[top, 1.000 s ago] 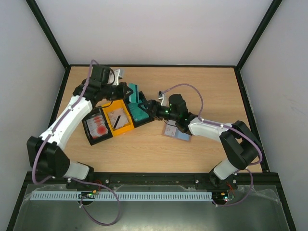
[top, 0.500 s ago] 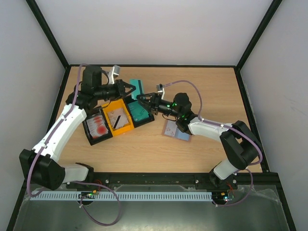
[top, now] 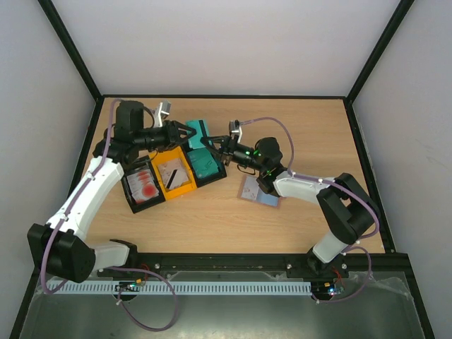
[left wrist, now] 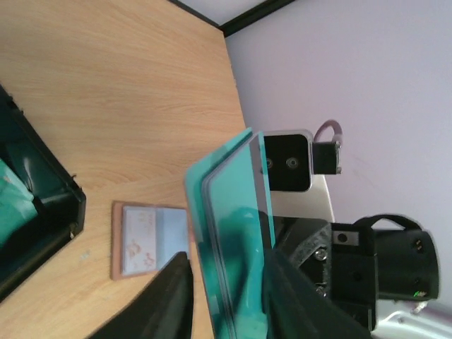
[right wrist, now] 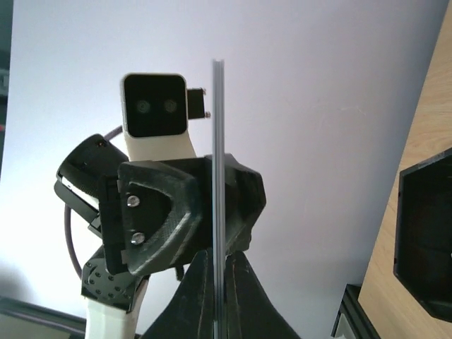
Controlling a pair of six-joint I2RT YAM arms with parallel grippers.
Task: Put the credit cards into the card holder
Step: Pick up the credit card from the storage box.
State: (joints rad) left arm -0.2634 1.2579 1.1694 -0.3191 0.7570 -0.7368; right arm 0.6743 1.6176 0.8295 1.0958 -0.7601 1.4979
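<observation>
While the left gripper [left wrist: 227, 265] reaches in above the trays from the left side of the table [top: 304, 134], its two fingers [left wrist: 169, 300] stand on either side of a teal card [left wrist: 233, 233] held roughly flat in the air; whether they press on it or merely flank it cannot be told. Below that arm, a black tray [top: 128, 189] holds red-and-white cards [top: 145, 185]. Just to its right, touching it, a yellow tray [top: 180, 193] holds a pale card [top: 171, 173] with a dark stripe. Next along is a third tray [left wrist: 49, 201], dark-walled, with teal cards [top: 205, 164] lying in it. The raised teal card hangs over the far end of this row, between the two wrists. From the right, the right gripper [right wrist: 219, 261] meets it head-on, its fingers pinched together on the card's edge, which its own camera sees as a thin upright line. Farther right, apart from the trays and near the right forearm, the card holder [left wrist: 116, 247] lies flat on the wood, with another pale card [left wrist: 152, 236] over its face; whether that card is tucked in or only resting on it cannot be told.
</observation>
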